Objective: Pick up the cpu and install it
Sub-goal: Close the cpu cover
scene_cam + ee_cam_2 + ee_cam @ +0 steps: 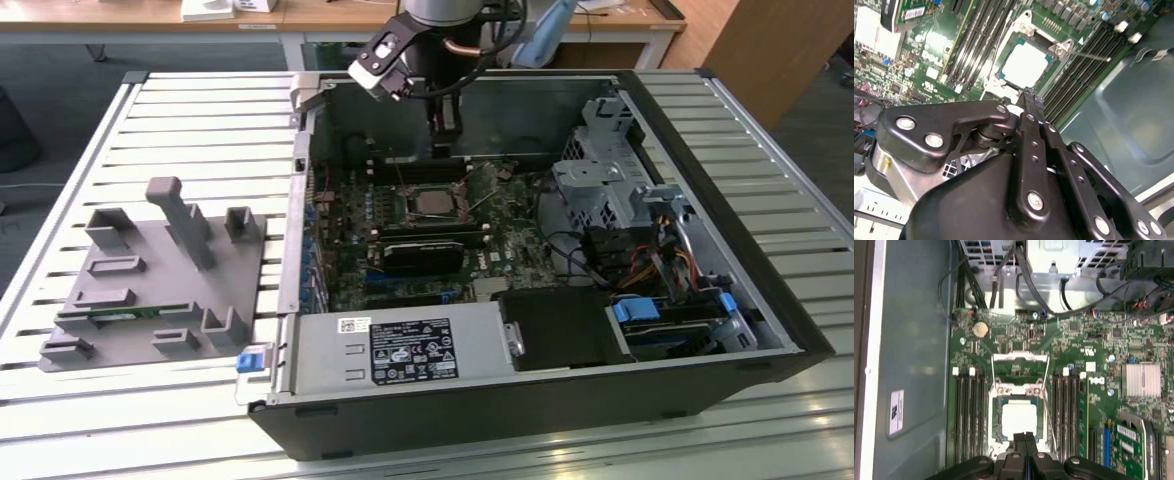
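Note:
The cpu (430, 203) (1024, 65) (1016, 419), a small silver square, lies flat in the socket of the green motherboard (400, 250) inside the open computer case. The socket's metal bracket (1020, 365) stands flipped open beside it, and its thin lever (1051, 426) runs along one side. My gripper (442, 140) (1027, 93) (1024, 436) hangs just above the edge of the socket, apart from the chip. Its two black fingers are pressed together with nothing between them.
The case walls (747, 300) ring the board, with a drive cage (601, 180) and cables at the exterior view's right and a power supply (400, 350) in front. A grey tray (200, 290) holding a green memory stick (127, 315) sits on the slatted table at the left.

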You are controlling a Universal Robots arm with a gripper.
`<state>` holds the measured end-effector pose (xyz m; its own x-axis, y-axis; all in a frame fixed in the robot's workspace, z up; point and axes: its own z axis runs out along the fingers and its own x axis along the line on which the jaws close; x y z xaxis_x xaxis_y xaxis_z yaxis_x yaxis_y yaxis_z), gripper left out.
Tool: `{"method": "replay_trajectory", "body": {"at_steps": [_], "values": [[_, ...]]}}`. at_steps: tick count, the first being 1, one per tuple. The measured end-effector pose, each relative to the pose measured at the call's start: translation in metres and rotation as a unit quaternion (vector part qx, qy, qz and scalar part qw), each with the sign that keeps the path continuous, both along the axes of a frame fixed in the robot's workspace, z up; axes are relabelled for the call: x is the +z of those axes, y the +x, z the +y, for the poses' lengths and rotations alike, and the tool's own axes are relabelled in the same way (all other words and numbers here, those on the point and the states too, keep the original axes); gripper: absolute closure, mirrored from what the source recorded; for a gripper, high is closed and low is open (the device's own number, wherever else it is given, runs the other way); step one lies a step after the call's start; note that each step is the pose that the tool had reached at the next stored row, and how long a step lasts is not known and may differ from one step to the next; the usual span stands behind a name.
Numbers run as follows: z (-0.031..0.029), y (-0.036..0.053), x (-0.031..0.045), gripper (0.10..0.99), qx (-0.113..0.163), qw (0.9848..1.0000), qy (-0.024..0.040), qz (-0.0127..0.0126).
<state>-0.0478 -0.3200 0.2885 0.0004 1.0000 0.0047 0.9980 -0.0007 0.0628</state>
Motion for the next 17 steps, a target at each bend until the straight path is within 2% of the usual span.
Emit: {"method": "replay_trajectory", "body": {"at_steps": [6, 11, 17], "values": [[0.0, 0.0107, -0.0065, 0.98, 0.0, 1.0, 0.0, 0.0006], [0.0, 0.0263, -0.0088, 0.98, 0.0, 1.0, 0.0001, 0.0013], [0.0, 0.032, -0.0127, 0.98, 0.0, 1.0, 0.0, 0.0013]]}}
